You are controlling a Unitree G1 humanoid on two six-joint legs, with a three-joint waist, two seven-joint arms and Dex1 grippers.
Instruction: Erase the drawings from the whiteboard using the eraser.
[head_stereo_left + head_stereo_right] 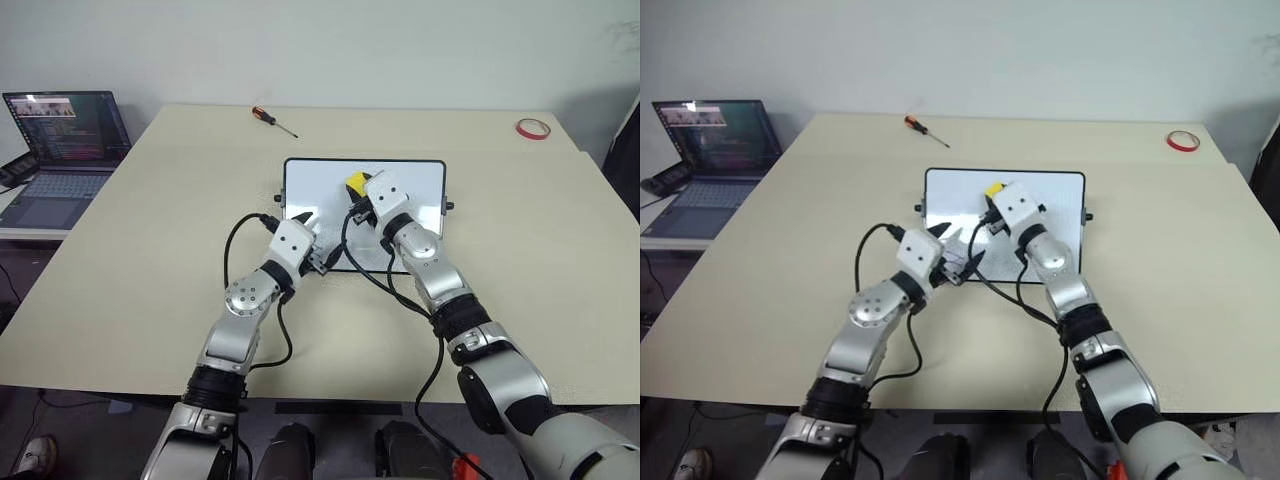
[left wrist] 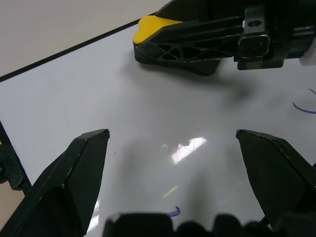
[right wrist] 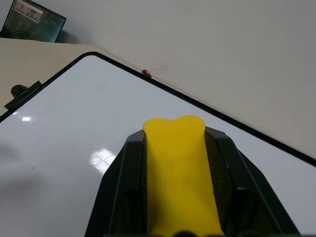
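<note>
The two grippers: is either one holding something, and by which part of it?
The right gripper is shut on the yellow eraser, clamping its two long sides, with one end sticking out past the fingertips. The left gripper is open over the whiteboard and holds nothing.

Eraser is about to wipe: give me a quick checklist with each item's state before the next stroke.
1. Right claw shut on the eraser: ok.
2. Eraser over the whiteboard, inside its frame: ok.
3. Eraser pressed flat on the board: cannot tell.
4. Drawings left to wipe: not ok, purple strokes remain.
5. Left claw open at the board's near edge, apart from the eraser: ok.
6. Screwdriver and tape ring lie off the board: ok.
</note>
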